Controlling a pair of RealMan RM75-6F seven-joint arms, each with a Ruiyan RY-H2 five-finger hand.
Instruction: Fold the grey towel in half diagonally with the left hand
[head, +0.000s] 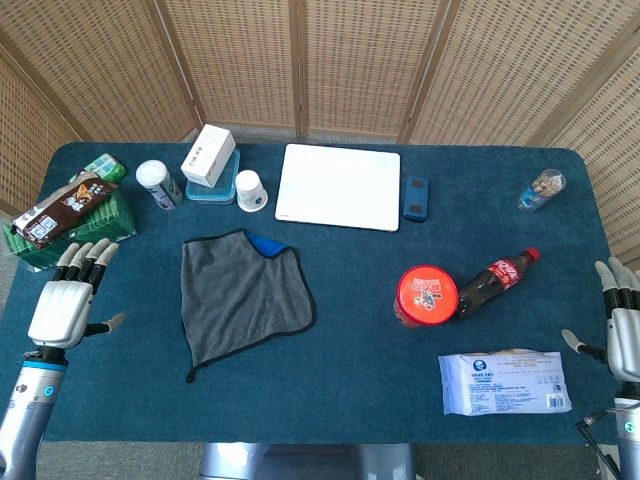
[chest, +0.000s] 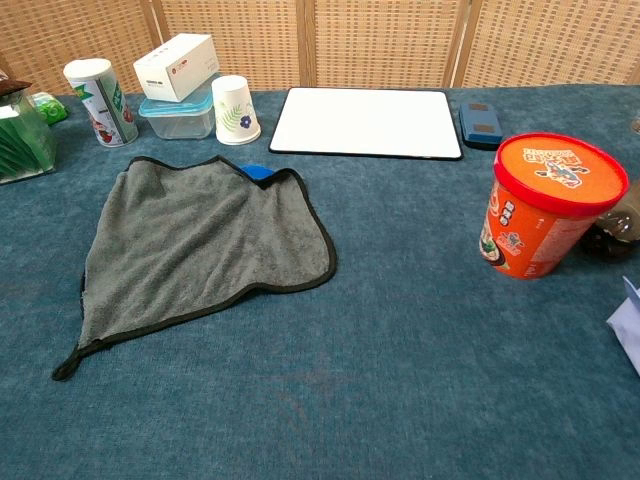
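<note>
The grey towel (head: 238, 298) (chest: 197, 240) with a black hem lies flat on the blue table, folded into a rough triangle with one point toward the front edge. A bit of blue (head: 266, 243) (chest: 258, 172) shows under its far corner. My left hand (head: 70, 296) is held above the table's left side, well left of the towel, fingers straight and apart, holding nothing. My right hand (head: 622, 324) is held above the far right edge, likewise empty with fingers extended. Neither hand shows in the chest view.
A white board (head: 339, 185), dark case (head: 415, 197), paper cup (head: 250, 190), can (head: 159, 183) and a white box on a container (head: 209, 158) line the back. Orange tub (head: 426, 295), cola bottle (head: 496, 280) and wipes pack (head: 505, 382) sit right. Snack packs (head: 65, 212) lie far left.
</note>
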